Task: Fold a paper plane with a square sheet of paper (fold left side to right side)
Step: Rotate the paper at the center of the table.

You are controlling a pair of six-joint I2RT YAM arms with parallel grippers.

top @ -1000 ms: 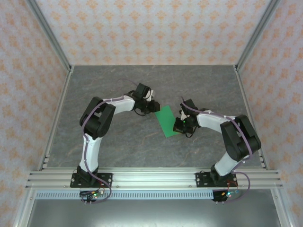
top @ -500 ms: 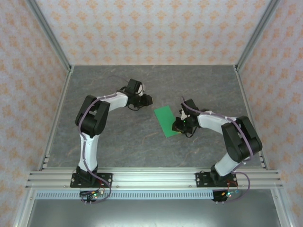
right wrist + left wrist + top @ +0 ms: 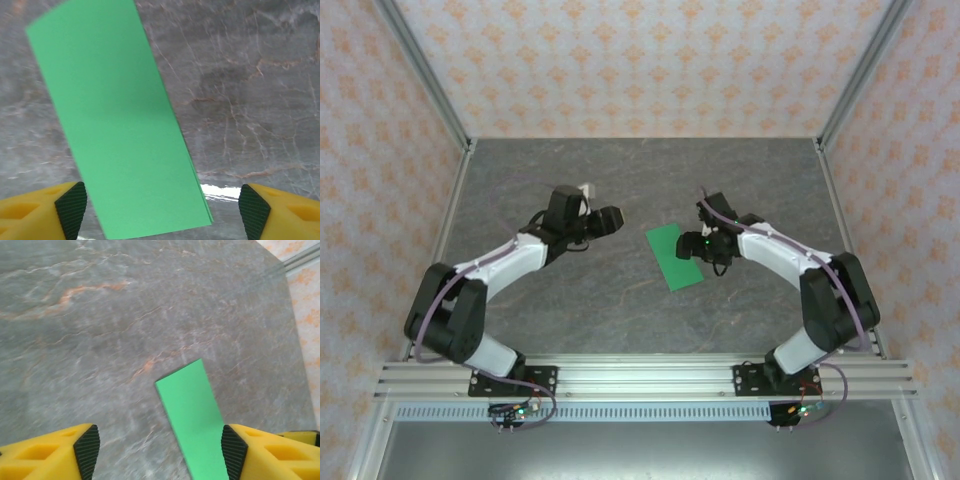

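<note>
The square sheet of paper (image 3: 674, 256) is bright green and lies flat on the grey table, folded in half into a narrow rectangle, not a paper plane. Its doubled edges show at one long side in the right wrist view, where the paper (image 3: 120, 125) lies under the right gripper (image 3: 162, 210). That gripper (image 3: 706, 242) hovers open over the sheet's right edge and holds nothing. The left gripper (image 3: 607, 219) is open and empty, a little left of the sheet. In the left wrist view the paper (image 3: 192, 420) lies ahead of the left gripper (image 3: 160, 452), near the right finger.
The grey stone-patterned table (image 3: 570, 300) is walled by patterned panels with metal posts (image 3: 420, 70) at the back corners. An aluminium rail (image 3: 640, 378) at the near edge carries both arm bases.
Both grippers have opened and let go of the paper. The left arm has swung left, away from the sheet. The right gripper has risen slightly. The sheet now lies flat.
</note>
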